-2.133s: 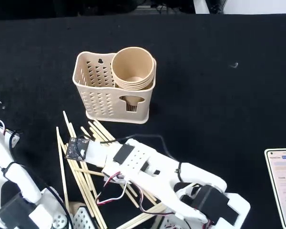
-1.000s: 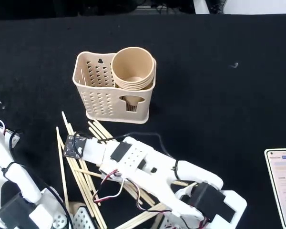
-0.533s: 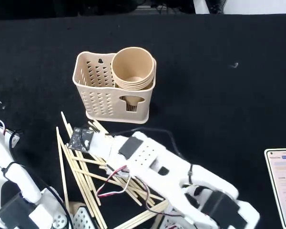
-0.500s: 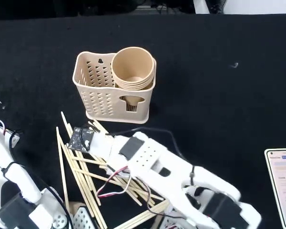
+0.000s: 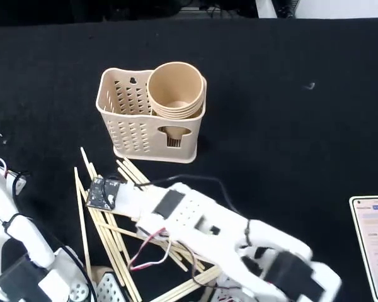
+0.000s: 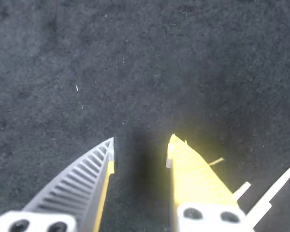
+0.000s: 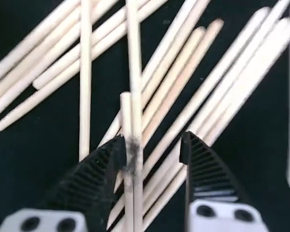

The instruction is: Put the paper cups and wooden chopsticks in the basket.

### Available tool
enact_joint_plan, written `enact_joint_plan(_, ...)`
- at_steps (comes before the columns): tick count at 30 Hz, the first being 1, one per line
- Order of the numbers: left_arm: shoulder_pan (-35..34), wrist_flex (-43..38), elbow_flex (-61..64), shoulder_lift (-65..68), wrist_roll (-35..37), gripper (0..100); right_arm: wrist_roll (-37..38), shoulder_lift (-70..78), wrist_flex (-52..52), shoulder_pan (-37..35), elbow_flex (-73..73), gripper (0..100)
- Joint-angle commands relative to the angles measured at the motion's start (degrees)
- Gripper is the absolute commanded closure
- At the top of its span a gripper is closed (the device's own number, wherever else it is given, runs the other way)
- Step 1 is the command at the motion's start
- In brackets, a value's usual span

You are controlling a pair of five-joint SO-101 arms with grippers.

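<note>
Lying loose: pale wooden chopsticks (image 5: 113, 242), a crossed heap on the black cloth table (image 5: 290, 126), in front of the cream perforated plastic basket (image 5: 135, 135) and apart from it. None are in the basket yet.

Stored: stack of tan paper cups (image 5: 175, 88), upright in the basket's right-hand compartment; the other compartment looks empty.

Change: over the last two seconds the white right arm (image 5: 189, 217) pushed forward over the heap, then drew back a little. A few sticks have fanned out from where they lay, but none has been lifted. Judgement: the cup half is done and the chopstick pick-up is only starting.

Pose, right: arm stretched low across the heap. The right gripper (image 7: 152, 142) points down at the sticks with its jaws spread, and several sticks (image 7: 183, 63) lie in the gap. One stick runs close along a finger, possibly touching it.

Pose, left: left arm (image 5: 12, 251) folded at the table's near corner. The left gripper (image 6: 141, 145) has its jaws apart over bare cloth and holds nothing.
</note>
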Motion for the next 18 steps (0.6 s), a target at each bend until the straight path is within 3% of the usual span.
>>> enact_joint_plan(1,0.40,-0.44,-0.57,-0.88,0.35,82,-0.35,5.76,-0.97,-0.44,-5.93,82.0)
enact_joint_plan(9,0.40,-0.44,-0.57,-0.88,0.35,82,0.09,11.56,0.09,-0.26,-8.92,82.4)
enact_joint_plan(14,0.40,-0.44,-0.57,-0.88,0.35,82,-0.26,11.91,0.18,-0.18,-9.45,99.2)
enact_joint_plan(18,0.31,-0.44,-0.57,-0.88,0.35,82,-0.09,8.92,1.93,-0.09,-9.89,98.8)
